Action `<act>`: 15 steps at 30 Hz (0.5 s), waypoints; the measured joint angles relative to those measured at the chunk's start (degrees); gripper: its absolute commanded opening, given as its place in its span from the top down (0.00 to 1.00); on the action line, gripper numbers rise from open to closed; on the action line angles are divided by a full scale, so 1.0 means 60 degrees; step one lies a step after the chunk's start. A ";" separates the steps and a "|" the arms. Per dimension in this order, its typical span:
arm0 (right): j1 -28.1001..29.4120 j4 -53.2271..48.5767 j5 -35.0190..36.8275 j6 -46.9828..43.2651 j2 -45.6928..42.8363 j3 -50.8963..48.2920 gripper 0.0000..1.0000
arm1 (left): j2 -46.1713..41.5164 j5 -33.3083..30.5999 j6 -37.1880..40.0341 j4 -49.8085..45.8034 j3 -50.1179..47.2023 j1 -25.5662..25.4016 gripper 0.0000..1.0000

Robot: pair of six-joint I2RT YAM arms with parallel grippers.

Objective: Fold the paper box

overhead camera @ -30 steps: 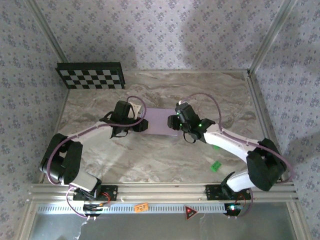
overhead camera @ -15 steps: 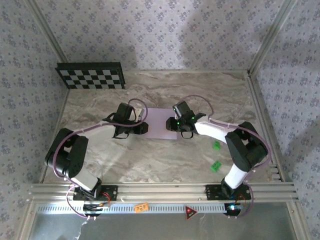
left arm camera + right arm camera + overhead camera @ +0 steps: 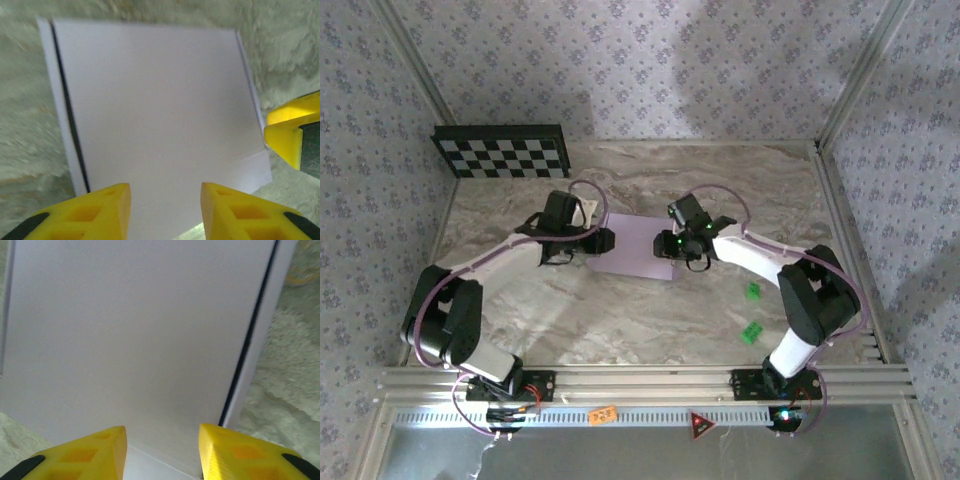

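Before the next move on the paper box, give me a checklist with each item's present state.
1. Paper box lying flat on the marble table: ok.
2. Left gripper open, at the box's left end: ok.
3. Right gripper open, at the box's right end: ok.
4. Green blocks apart from the box: ok.
5. Flap at the dark slit fully tucked: cannot tell.

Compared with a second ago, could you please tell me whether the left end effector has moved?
Yes. The left end effector has risen slightly, uncovering more of the paper box.
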 measured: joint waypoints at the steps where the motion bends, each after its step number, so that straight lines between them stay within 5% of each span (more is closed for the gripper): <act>1: -0.0135 -0.0113 -0.0036 -0.0076 -0.0062 0.0106 0.54 | -0.0087 -0.0025 0.0040 -0.0084 0.0146 0.0106 0.54; 15: -0.0984 -0.0798 -0.0576 -0.0499 0.0528 0.0310 0.53 | 0.1745 0.0233 0.0608 -0.1362 0.1118 0.0444 0.50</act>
